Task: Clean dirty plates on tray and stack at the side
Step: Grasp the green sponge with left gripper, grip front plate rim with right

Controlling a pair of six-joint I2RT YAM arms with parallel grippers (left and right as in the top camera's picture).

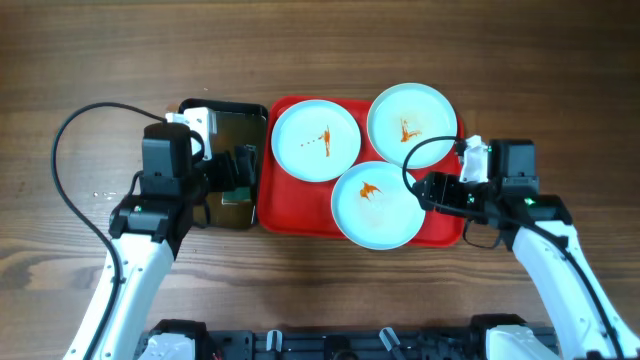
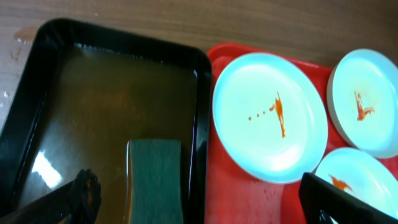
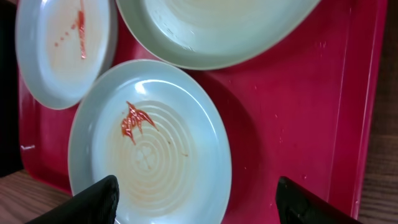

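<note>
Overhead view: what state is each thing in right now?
Three round pale blue plates: sauce-smeared, not stacked.
Flat red plastic tray: carrying all three plates.
Deep black rectangular pan: filled with murky liquid.
Green rectangular sponge: lying in the pan.
Left gripper: open, above the pan.
Right gripper: open, above a plate's edge.

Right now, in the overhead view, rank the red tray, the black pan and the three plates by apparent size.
1. red tray
2. black pan
3. top-left plate, top-right plate, bottom plate: they look alike, so unranked.
</note>
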